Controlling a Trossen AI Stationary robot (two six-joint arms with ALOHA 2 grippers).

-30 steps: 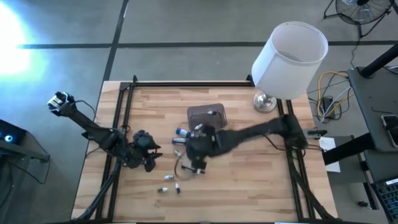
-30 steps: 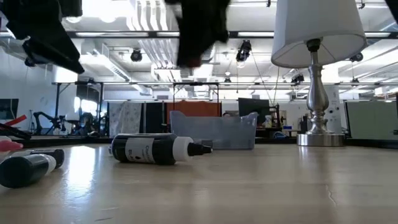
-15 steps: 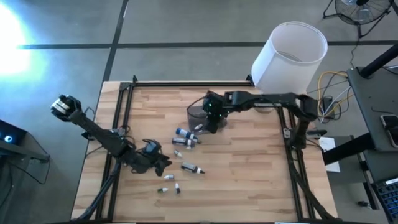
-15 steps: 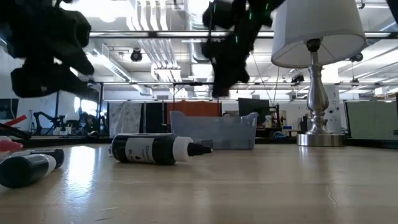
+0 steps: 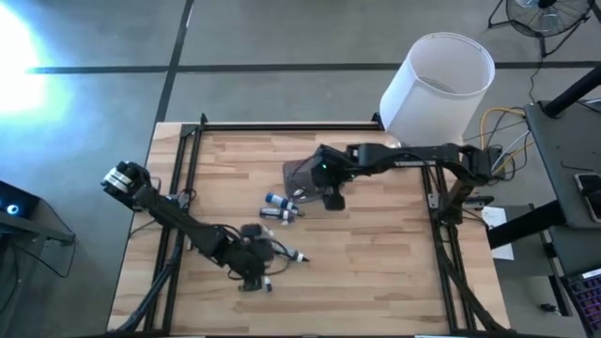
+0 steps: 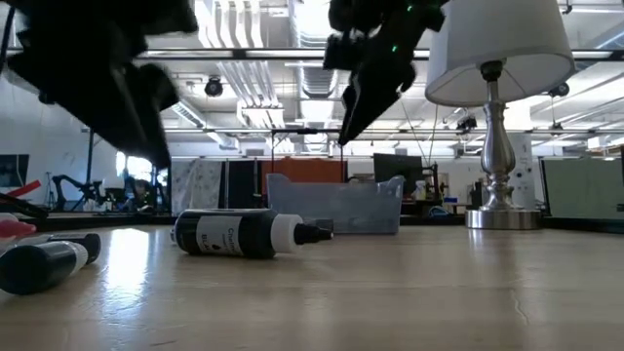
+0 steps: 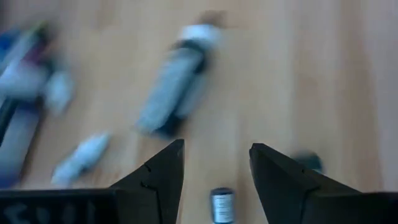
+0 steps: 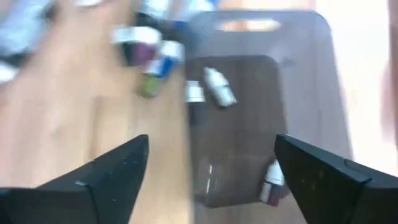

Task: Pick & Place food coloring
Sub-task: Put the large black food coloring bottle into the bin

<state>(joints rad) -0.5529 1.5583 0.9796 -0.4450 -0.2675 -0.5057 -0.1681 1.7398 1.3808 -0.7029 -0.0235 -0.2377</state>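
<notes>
Grey tub (image 8: 261, 124) lies under the open, empty right gripper (image 8: 208, 180), so the half-open left gripper (image 7: 214, 168) should centre on one bottle (image 7: 171, 96) before closing.

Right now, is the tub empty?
No. The right wrist view shows three small bottles lying inside the grey tub, with the open right pincer above it.

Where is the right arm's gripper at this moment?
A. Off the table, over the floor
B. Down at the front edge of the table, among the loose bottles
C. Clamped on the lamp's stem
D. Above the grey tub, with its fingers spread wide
D: in the high view the right gripper hangs over the grey tub, and its wrist view looks down between widely spread fingers into that tub.
</notes>
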